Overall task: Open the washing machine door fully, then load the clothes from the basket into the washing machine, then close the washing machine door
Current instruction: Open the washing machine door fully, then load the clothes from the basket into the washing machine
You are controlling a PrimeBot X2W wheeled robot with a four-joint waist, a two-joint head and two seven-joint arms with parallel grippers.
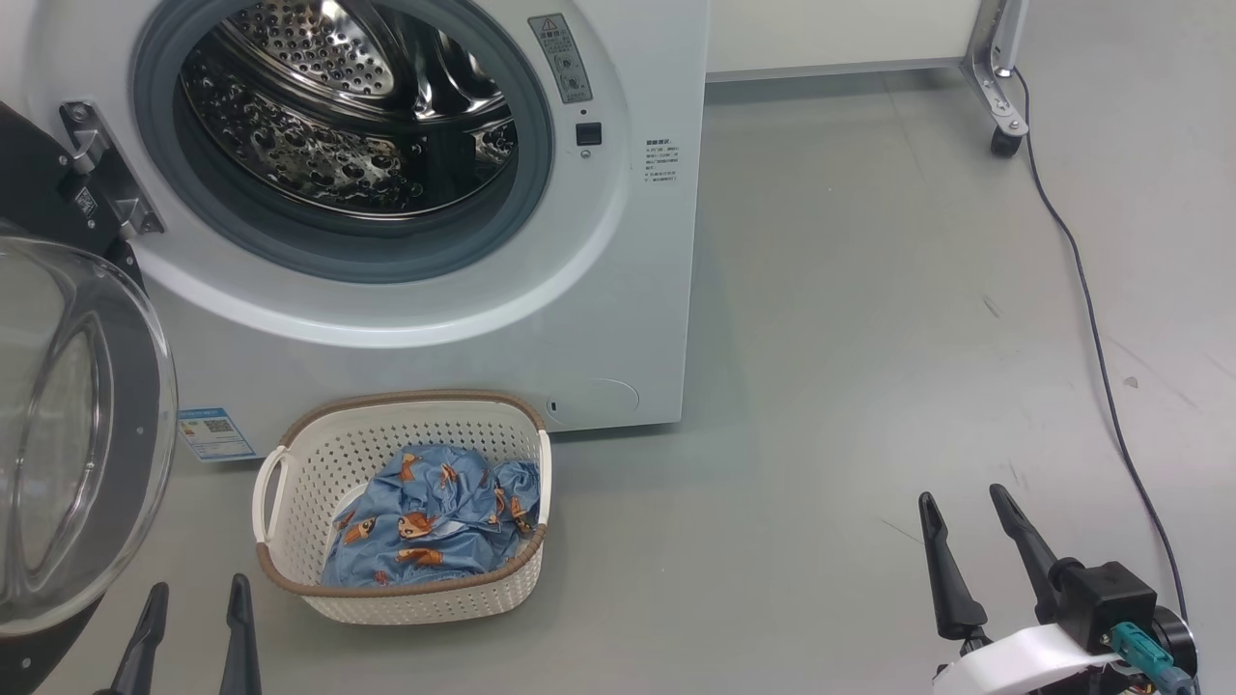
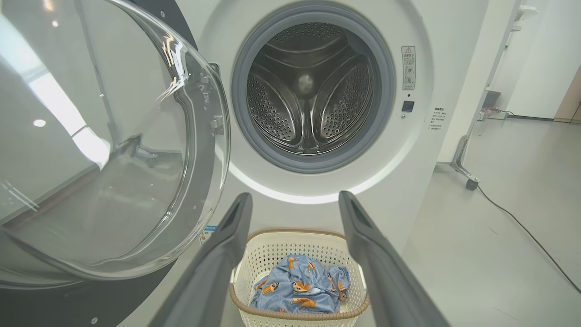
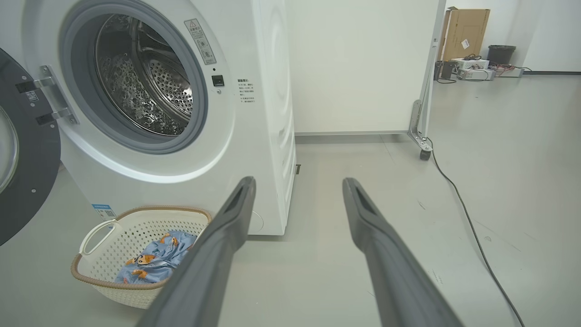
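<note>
The door (image 1: 68,434) hung swung out to the left of the washer (image 1: 618,290), carried on its metal hinge (image 1: 101,174). Its clear glass bowl faced the room, with the black rim around it. The round opening stood uncovered. Inside the grey gasket (image 1: 386,246) the steel drum (image 1: 338,125) showed bare perforated metal, with no fabric to be seen in it.

The basket (image 1: 425,600) sat on the grey floor (image 1: 821,386) just in front of the washer, below the opening and a little left of its centre. A blue sticker (image 1: 214,431) showed on the front panel to its left. The clothes (image 1: 425,526) lay bunched in the bottom of the basket, blue cloth with orange-brown animal prints, well below the brown rim.

The left claw (image 1: 197,587) was low at the left, near the basket's left side and beside the door's lower edge. Its fingers were spread wide and nothing was between them. In its wrist view the fingers framed the basket and the opening above it.

The right claw (image 1: 964,494) hung over bare floor, well apart from the basket and to its right. It too was released and empty.

A black cable (image 1: 1102,372) ran along the floor on the far right.
</note>
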